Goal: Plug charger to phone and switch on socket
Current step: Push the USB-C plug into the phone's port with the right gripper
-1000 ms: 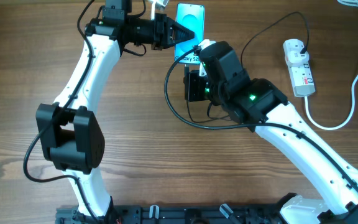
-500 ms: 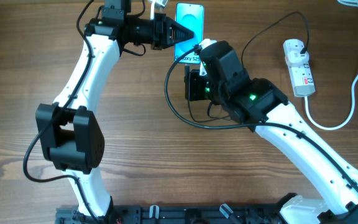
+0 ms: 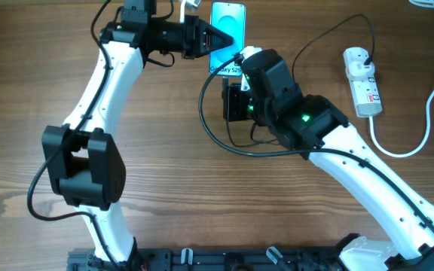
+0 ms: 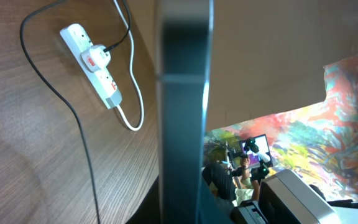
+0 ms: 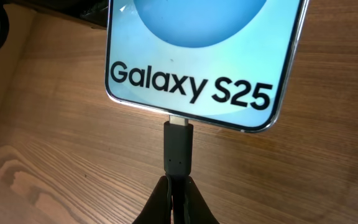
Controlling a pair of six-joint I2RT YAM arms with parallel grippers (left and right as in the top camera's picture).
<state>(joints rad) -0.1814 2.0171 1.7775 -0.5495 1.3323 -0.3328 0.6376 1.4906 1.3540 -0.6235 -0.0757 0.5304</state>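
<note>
Where right claw (image 5: 174, 191) clamps charger (image 5: 178, 146) at phone (image 5: 204, 56) (seating unclear), left claw (image 3: 227, 38) gripping phone edge, phone top cut off

Far centre: the phone (image 3: 229, 16), cyan screen up, "Galaxy S25" at its near end. The charger (image 5: 179, 149) sets its black connector tip against the phone's near edge. Its thin cable runs right to a white plug seated in the socket (image 3: 365, 94), far right.

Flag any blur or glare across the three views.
Left wrist: the phone close to the lens is a blurred grey band, the socket behind is sharp. Right wrist: crisp lettering and charger tip, no strong glare. Overhead: even light, soft shadows.
</note>
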